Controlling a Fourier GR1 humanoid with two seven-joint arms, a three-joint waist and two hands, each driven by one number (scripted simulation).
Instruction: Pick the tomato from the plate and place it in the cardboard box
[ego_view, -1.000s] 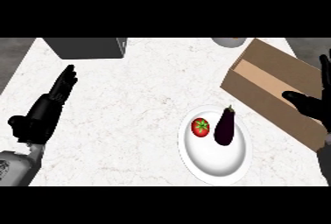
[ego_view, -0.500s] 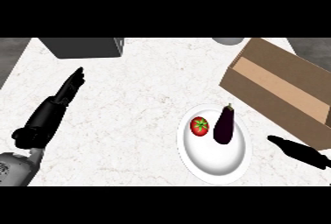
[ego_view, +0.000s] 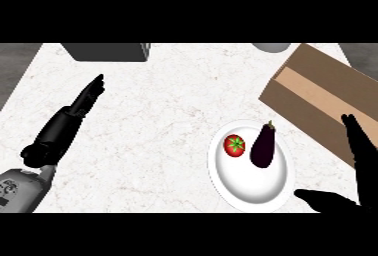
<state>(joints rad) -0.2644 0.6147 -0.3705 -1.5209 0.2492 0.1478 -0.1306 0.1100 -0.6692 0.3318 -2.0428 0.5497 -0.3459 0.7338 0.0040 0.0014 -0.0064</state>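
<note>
A red tomato (ego_view: 234, 145) with a green stem lies on the left part of a white plate (ego_view: 251, 187), beside a dark purple eggplant (ego_view: 263, 145). The open cardboard box (ego_view: 317, 95) stands at the right, just beyond the plate. My right hand (ego_view: 358, 165) is at the lower right edge, open, fingers straight up along the box's near side and thumb (ego_view: 325, 199) spread toward the plate's lower right rim. It holds nothing. My left hand (ego_view: 70, 117) rests open at the left, fingers straight and pointing away.
A dark grey block (ego_view: 107, 51) stands at the counter's far edge on the left. A grey round object (ego_view: 272, 46) shows at the top, left of the box. White marble counter (ego_view: 162, 130) lies between my left hand and the plate.
My right hand moved down from over the box to the lower right, then turned so its fingers point up beside the plate. The left hand straightened and shifted slightly.
</note>
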